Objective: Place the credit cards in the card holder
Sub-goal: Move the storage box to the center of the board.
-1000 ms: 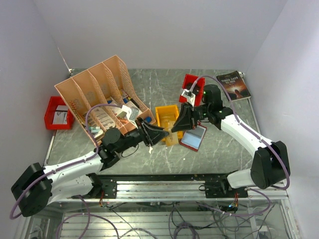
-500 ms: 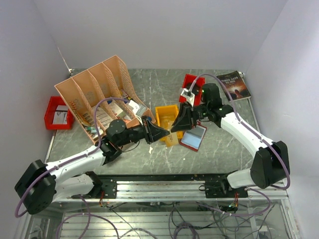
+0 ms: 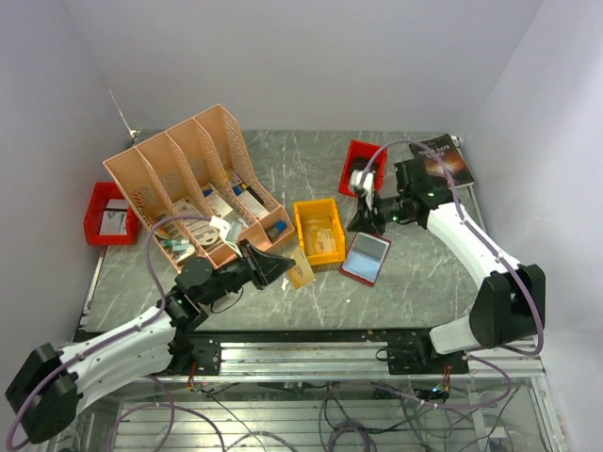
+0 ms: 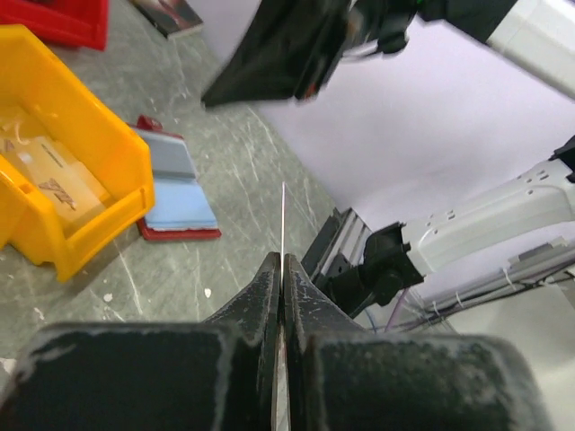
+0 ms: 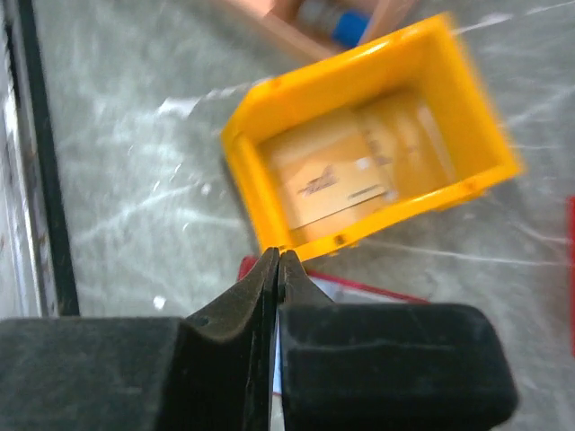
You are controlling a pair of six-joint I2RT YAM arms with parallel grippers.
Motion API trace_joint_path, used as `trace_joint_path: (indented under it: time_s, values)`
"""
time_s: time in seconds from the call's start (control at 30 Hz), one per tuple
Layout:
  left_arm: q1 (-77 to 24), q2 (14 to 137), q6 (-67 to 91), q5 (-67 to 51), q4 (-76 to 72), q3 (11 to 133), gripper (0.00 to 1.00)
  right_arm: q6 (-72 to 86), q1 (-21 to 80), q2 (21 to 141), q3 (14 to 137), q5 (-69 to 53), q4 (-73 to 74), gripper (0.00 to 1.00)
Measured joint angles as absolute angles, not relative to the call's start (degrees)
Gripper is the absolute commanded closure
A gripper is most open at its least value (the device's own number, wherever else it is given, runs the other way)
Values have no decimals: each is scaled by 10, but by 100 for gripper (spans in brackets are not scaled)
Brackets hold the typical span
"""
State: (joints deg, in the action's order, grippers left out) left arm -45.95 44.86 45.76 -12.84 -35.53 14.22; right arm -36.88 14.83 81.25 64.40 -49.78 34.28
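From above, the left end effector [image 3: 281,267] pinches an orange-yellow credit card [image 3: 301,274] just off the yellow bin's [image 3: 303,229] near corner. The card holder [image 3: 366,258] lies open on the desk [image 3: 283,169], right of the bin and near the right end effector [image 3: 361,220].

Left wrist: jaws clamped on that card, seen edge-on (a mere sliver here), with the card holder beyond.

Right wrist: jaws pressed together, nothing visible between them. This view plainly shows the flat tan items [image 5: 346,180] inside the bin.
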Motion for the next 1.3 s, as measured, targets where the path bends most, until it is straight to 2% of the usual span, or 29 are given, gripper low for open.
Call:
trace_joint_path:
  time_s: [0.13,0.27,0.37,0.63,1.0,1.1,1.23,1.3]
  values:
    - [-460,379,457,-84,-313,140,93,-531,204,837,601,-488,420,100]
    - [-460,337,455,-52,-267,137,93,-587,291,871,548,-447,419,100]
    - [-460,321,450,-39,-228,137,93,-599,313,905,544,-416,395,100]
    - [-460,311,443,-28,-179,137,93,-569,325,969,552,-331,293,100]
    - [-460,321,444,-28,-186,132,93,-420,328,1066,693,-208,177,100]
    - [-460,327,447,-28,-193,127,93,-418,312,1069,728,-258,202,92]
    - [-460,333,450,-32,-202,119,93,-455,253,1047,741,-341,276,69]
    - [-460,339,451,-33,-210,116,93,-476,203,1020,726,-366,307,60]
